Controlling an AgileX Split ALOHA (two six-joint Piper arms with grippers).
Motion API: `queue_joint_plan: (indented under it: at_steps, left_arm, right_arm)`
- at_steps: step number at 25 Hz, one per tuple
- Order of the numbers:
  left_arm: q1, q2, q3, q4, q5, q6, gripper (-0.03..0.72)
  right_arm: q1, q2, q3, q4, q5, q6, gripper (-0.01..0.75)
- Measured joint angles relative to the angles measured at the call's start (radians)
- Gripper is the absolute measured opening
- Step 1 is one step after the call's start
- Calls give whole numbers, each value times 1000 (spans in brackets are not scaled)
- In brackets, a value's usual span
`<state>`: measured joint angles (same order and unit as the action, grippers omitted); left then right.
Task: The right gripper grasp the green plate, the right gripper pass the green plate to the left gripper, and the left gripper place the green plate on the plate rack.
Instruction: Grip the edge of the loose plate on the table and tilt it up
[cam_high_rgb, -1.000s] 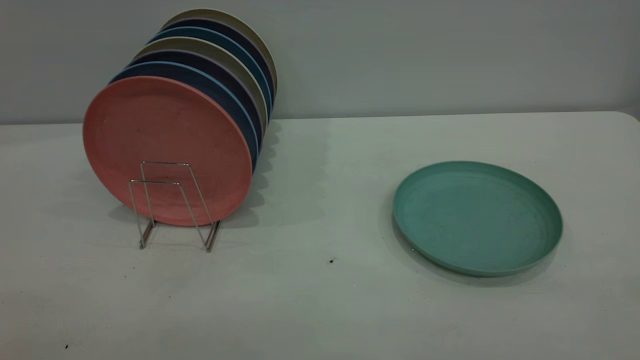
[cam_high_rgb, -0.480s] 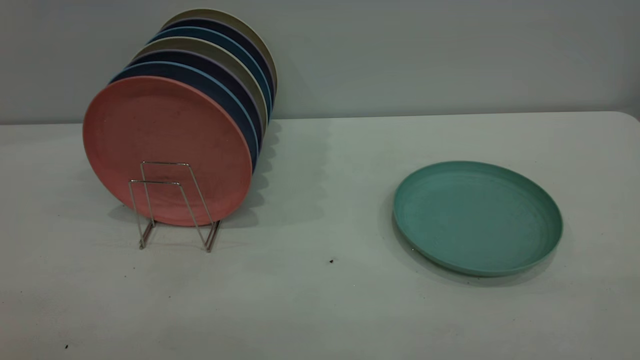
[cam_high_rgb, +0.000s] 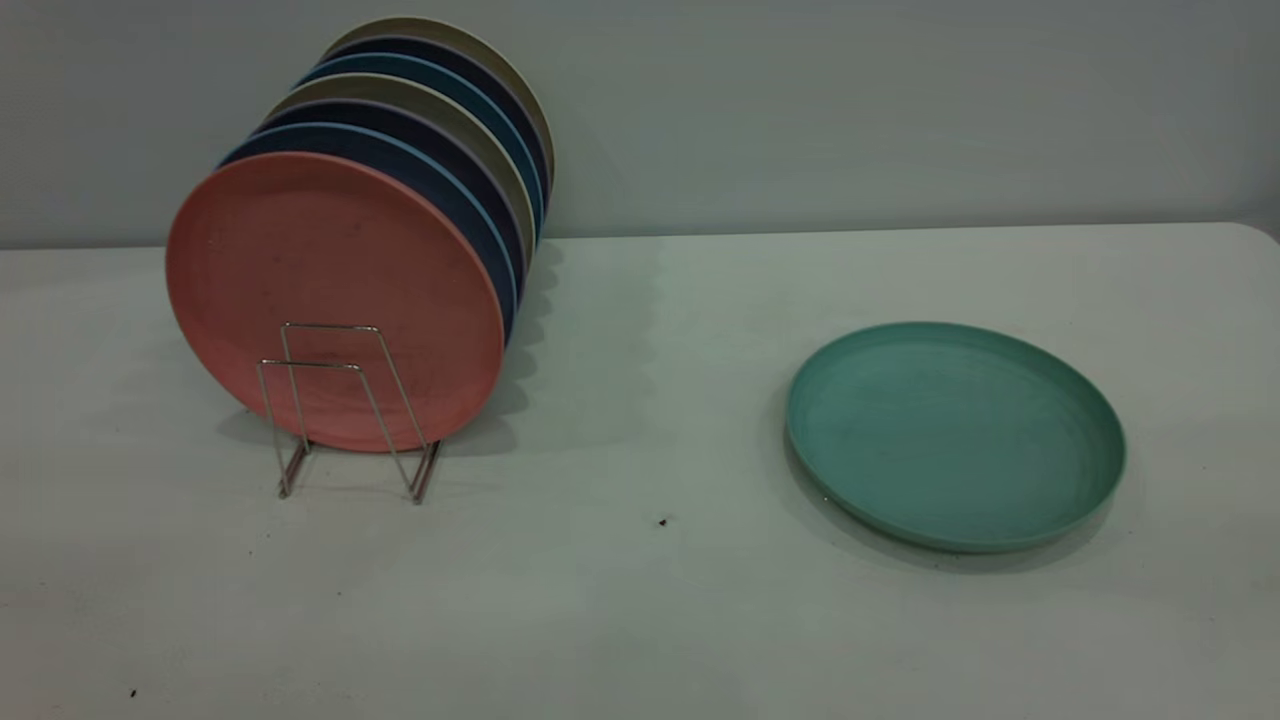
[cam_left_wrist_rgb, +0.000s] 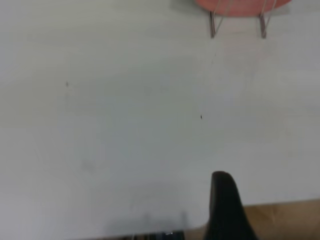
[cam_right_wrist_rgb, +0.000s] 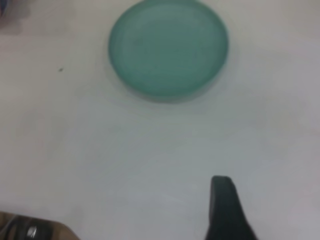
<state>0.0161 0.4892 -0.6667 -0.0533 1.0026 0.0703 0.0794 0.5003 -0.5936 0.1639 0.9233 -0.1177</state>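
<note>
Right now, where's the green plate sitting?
In the exterior view the green plate lies flat on the table at the right, well apart from the plate rack at the left.

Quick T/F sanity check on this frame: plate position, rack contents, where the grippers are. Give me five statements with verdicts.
1. The green plate lies flat on the table. True.
2. The right gripper is clamped on the green plate's rim. False: only one finger shows in the right wrist view, apart from the plate, with bare table between them.
3. The plate rack holds a row of upright plates, with the salmon-pink plate at the front. True.
4. The green plate stands in the rack's front slot. False: it is on the table, off to the side of the rack.
5. Neither arm appears in the exterior view. True.
</note>
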Motion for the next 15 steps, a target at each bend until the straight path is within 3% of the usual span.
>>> queue_joint_plan:
  at_steps: [10,15]
  left_arm:
    - [0,492,-134,-162,-294,168,515]
    - [0,713,-193,-271,-352,258,515]
  right_arm:
    - [0,514,-81,284,-214,-322,527]
    - [0,746,-95,464,-308,-478,527]
